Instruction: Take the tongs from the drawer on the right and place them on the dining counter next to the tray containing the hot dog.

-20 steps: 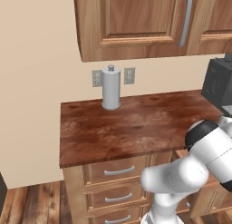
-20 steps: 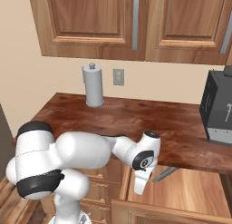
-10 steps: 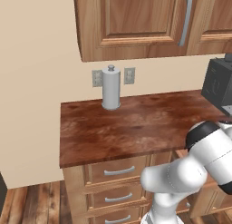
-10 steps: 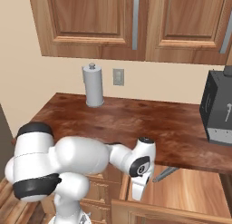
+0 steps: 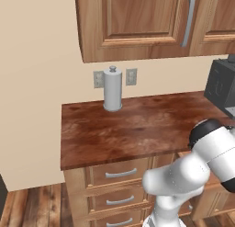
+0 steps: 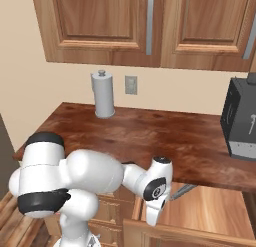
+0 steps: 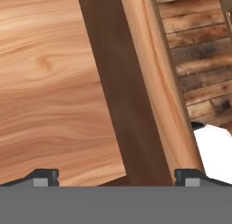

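End effector (image 7: pixel 116 177) wide open, empty, low over the open drawer (image 6: pixel 210 211).
Tongs (image 6: pixel 181 192) lie at the drawer's back left, grey end poking out under the bench (image 6: pixel 150 138) edge; paper towel roll (image 6: pixel 104 95) stands upright by the wall.

White arm folded low and forward, gripper (image 7: pixel 116 178) pointing downward, jaws spread wide, nothing between.
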Motion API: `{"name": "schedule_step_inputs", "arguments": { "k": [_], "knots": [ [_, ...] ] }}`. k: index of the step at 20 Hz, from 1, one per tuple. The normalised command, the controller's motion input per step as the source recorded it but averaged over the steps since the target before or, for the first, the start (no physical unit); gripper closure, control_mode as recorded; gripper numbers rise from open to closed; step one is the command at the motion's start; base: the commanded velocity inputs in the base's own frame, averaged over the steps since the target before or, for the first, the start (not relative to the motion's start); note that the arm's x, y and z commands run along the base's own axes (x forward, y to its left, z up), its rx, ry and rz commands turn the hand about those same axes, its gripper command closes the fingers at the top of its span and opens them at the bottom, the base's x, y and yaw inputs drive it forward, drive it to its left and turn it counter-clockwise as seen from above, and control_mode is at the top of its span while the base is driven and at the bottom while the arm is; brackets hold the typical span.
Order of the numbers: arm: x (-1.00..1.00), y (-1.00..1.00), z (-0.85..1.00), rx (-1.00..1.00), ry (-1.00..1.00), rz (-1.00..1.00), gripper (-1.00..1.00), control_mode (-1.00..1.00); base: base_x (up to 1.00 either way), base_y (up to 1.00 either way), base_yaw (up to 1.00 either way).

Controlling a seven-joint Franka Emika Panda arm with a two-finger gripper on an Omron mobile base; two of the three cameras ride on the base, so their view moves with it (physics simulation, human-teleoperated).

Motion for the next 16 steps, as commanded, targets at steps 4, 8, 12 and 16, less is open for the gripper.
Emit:
{"name": "schedule_step_inputs", "arguments": {
  "k": [4, 8, 12, 16],
  "knots": [
    [-0.11, -0.13, -0.09, 0.0, 0.03, -0.04, -1.0, -1.0, 0.0, 0.0, 0.0],
    [-0.55, -0.14, -0.25, 0.0, 0.06, -0.07, -1.0, -1.0, 0.0, 0.0, 0.0],
    [-0.88, -0.15, -0.32, 0.0, 0.03, -0.08, -1.0, -1.0, 0.0, 0.0, 0.0],
    [-0.84, -0.11, -0.24, 0.0, 0.0, -0.07, -1.0, -1.0, 0.0, 0.0, 0.0]
  ]
}}
